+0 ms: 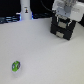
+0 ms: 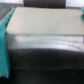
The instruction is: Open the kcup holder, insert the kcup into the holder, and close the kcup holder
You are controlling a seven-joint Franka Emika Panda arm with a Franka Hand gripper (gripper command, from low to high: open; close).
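The kcup holder (image 1: 63,29), a black boxy unit, stands at the back on the exterior view's right, and blur hides how its drawer fronts stand. My white gripper (image 1: 64,16) hangs directly over its top, close to or touching it; its fingers are too blurred to read. The kcup (image 1: 16,65), a tiny green pod, lies alone on the white table near the front on the exterior view's left, far from the gripper. In the wrist view a dark blurred mass (image 2: 45,60), probably the kcup holder, fills the nearer part below a pale surface (image 2: 45,22). My fingertips probably show there, in teal.
A white bottle-shaped thing (image 1: 25,11) with a dark mark stands at the back on the exterior view's left. Dark clutter (image 1: 10,19) lines the table's far edge. A teal strip (image 2: 4,40) runs along one side of the wrist view.
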